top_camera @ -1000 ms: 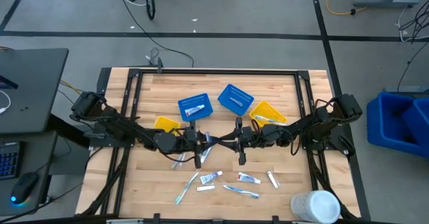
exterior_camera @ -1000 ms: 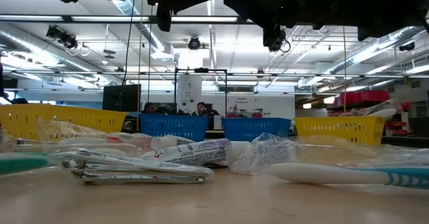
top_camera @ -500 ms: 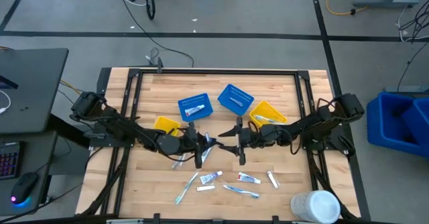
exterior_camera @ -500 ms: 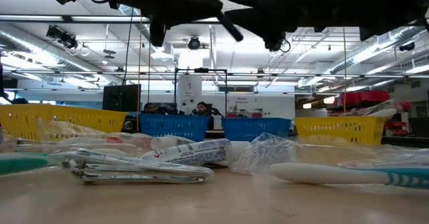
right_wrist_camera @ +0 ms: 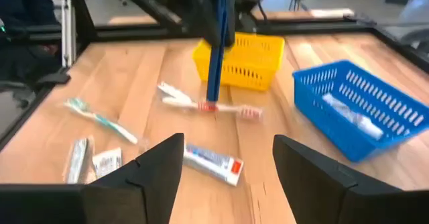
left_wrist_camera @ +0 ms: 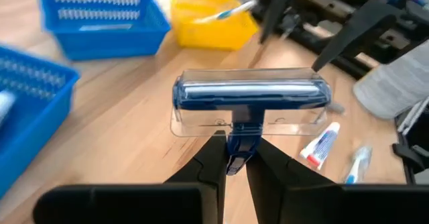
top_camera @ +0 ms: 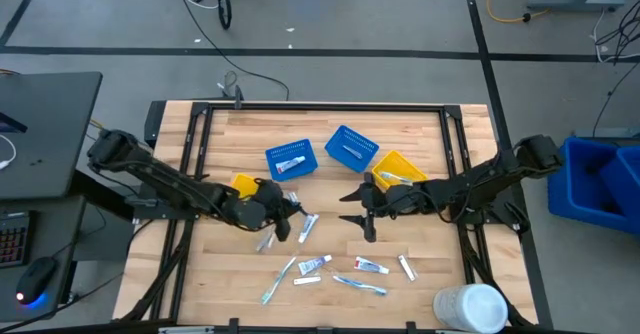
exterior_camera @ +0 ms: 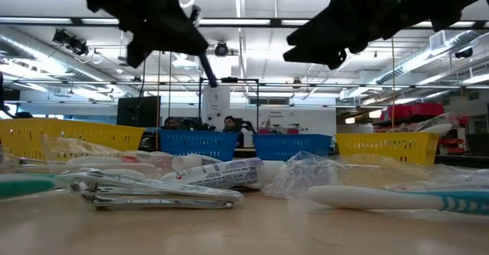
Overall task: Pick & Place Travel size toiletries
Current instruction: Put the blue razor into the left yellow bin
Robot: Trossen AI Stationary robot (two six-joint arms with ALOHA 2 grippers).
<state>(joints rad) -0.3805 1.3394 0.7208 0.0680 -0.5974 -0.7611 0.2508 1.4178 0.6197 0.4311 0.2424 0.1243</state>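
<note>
From above, the left claw [top_camera: 291, 217] hangs beside the yellow basket [top_camera: 248, 186], the right claw [top_camera: 358, 210] spread nearby. Its wrist view shows fingers pinching the razor [left_wrist_camera: 249, 103] by its slim handle (a narrow hold); it could twist free.

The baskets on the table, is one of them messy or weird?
Yes, a little. A toothbrush pokes out over the rim of the yellow basket on the right instead of lying flat inside. The two blue baskets sit crooked to each other. Nothing looks broken or spilled.
</note>
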